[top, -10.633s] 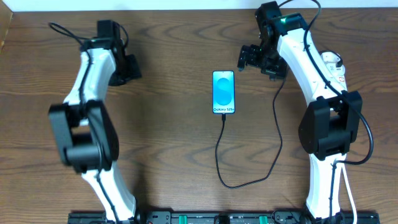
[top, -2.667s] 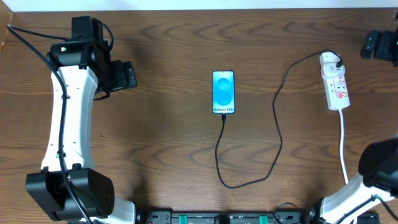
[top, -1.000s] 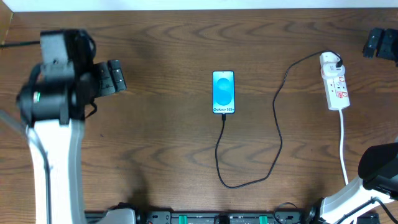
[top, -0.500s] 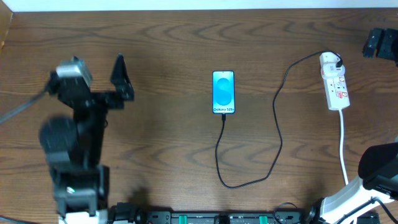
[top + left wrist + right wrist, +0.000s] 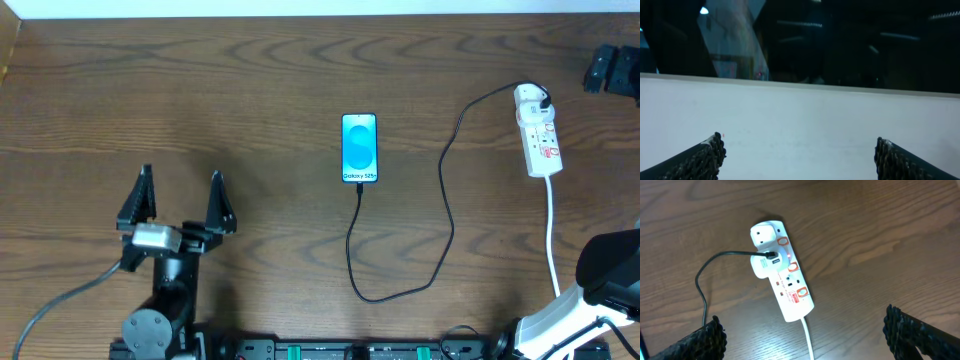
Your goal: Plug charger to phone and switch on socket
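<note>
The phone [image 5: 360,148] lies at the table's middle, its blue screen up. The charger's black cable [image 5: 447,215] runs from the phone's near end in a loop up to the white adapter [image 5: 527,97] [image 5: 760,266], plugged into the white socket strip [image 5: 538,133] [image 5: 785,285] at the right. A red light glows by one switch [image 5: 789,255]. My left gripper [image 5: 177,195] is open and empty at the near left, pointing away from the table. My right gripper [image 5: 608,68] is open and empty at the far right edge, high above the strip.
The strip's white cord [image 5: 553,235] runs down toward the table's near edge. A white wall [image 5: 800,125] fills the lower half of the left wrist view. The right arm's base [image 5: 600,290] stands at the near right.
My left arm has folded back from the far left to the near left edge, its open gripper now pointing up and away. The right gripper has moved up and to the right; the phone, cable and strip have not moved.
</note>
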Robot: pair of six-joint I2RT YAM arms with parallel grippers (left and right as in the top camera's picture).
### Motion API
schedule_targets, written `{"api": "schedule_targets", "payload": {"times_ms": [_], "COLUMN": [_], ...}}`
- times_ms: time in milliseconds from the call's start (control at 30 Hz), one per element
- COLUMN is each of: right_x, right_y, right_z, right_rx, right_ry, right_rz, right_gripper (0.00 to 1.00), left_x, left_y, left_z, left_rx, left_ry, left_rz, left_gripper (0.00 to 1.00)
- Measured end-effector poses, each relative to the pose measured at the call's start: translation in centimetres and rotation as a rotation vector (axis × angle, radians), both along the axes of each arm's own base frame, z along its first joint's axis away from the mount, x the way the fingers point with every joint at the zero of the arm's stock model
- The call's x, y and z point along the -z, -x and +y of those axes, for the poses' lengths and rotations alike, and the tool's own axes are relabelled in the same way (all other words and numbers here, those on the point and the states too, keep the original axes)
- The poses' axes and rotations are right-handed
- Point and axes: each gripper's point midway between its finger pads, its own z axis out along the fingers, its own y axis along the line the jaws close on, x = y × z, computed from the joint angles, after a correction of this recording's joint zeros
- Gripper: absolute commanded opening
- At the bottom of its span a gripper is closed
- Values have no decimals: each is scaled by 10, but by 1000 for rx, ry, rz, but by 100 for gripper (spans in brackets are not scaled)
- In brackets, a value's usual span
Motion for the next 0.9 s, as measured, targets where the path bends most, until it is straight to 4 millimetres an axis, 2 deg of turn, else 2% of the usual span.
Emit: {"api": "schedule_targets", "payload": {"times_ms": [67, 200, 333, 467, 767, 900], "right_x": [0, 0, 0, 0, 0, 0], "right_y": [0, 0, 0, 0, 0, 0], "right_z": [0, 0, 0, 0, 0, 0], "right_rx": [0, 0, 0, 0, 0, 0], "right_ry": [0, 0, 0, 0, 0, 0], "right_rz": [1, 0, 0, 0, 0, 0], "right_gripper": [99, 99, 99, 99, 99, 99], "left_x": [7, 32, 65, 84, 164, 168], "left_y": [3, 4, -2, -4, -11, -11], "left_z": [1, 1, 2, 6, 12, 16], "left_rx": [-6, -9, -13, -31, -61, -84], "left_ry": [2, 5, 11, 20, 41, 46], "left_rz": [-7, 10, 104, 178, 508, 531], "left_gripper": [97, 97, 97, 97, 97, 97]}}
